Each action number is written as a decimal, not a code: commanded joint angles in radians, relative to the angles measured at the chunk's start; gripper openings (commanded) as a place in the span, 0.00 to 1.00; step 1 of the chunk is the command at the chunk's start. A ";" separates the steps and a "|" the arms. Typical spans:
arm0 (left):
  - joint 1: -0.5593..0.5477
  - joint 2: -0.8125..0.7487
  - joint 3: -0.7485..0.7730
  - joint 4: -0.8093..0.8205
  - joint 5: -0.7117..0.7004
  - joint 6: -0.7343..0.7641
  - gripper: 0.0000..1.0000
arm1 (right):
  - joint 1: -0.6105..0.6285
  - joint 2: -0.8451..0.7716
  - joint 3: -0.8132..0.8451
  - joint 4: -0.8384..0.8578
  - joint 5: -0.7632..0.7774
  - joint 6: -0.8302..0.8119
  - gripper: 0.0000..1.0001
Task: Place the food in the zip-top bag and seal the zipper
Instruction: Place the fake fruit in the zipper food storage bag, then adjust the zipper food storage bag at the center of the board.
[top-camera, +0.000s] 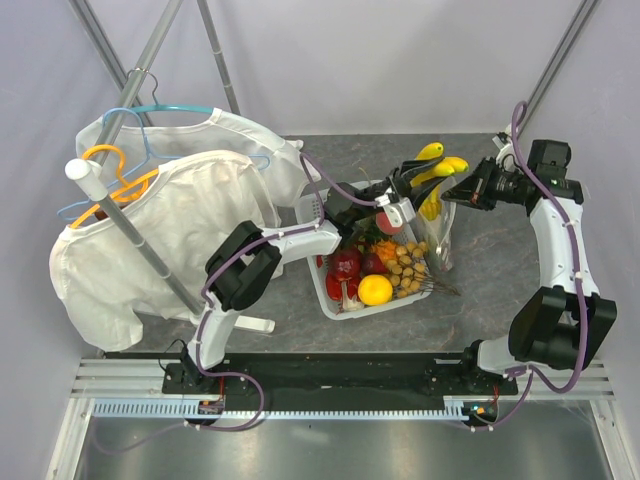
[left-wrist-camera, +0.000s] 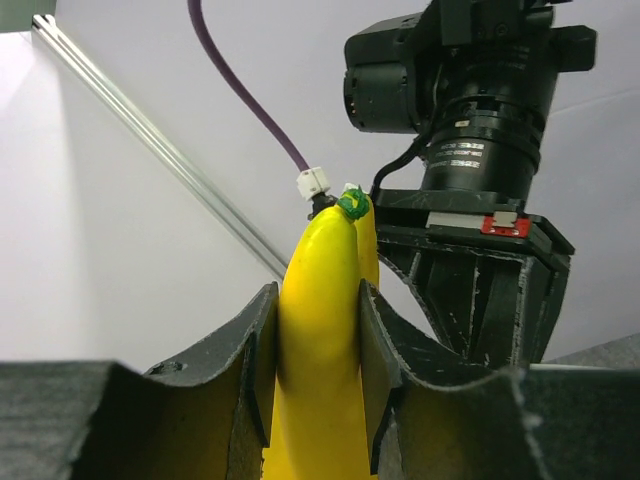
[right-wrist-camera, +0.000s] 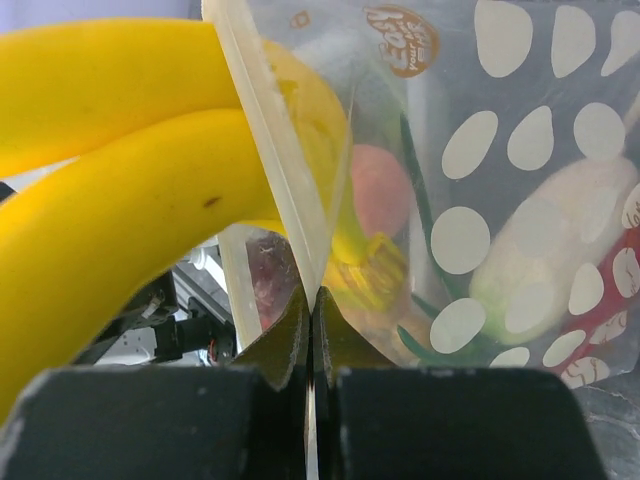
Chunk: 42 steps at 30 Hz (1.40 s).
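Note:
My left gripper (top-camera: 408, 178) is shut on the yellow banana bunch (top-camera: 436, 172), which stands stem-up between its pads (left-wrist-camera: 318, 330). The lower part of the bunch sits in the open mouth of the clear white-dotted zip-top bag (top-camera: 440, 235), which stands upright just right of the white basket. My right gripper (top-camera: 452, 190) is shut on the bag's mouth edge, the pale zipper strip (right-wrist-camera: 275, 160), and holds it up. Through the bag (right-wrist-camera: 520, 240) I see other toy food. The bananas (right-wrist-camera: 130, 200) pass left of the strip. The red chili pepper does not show clearly.
The white slotted basket (top-camera: 330, 295) at table centre holds several toy foods, among them a lemon (top-camera: 375, 289), a dark red fruit (top-camera: 345, 264) and a grape bunch (top-camera: 408, 266). White garments on hangers (top-camera: 170, 225) hang from a slanted rail at left.

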 joint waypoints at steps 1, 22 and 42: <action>0.005 -0.027 -0.047 0.332 0.030 0.081 0.13 | 0.000 0.005 0.054 -0.005 -0.052 -0.018 0.00; 0.071 -0.439 -0.211 -0.272 -0.034 -0.291 0.72 | -0.024 0.018 0.151 -0.071 -0.092 -0.129 0.00; 0.075 -0.436 0.099 -1.441 -0.131 -0.492 0.51 | -0.026 0.036 0.249 -0.160 -0.112 -0.216 0.00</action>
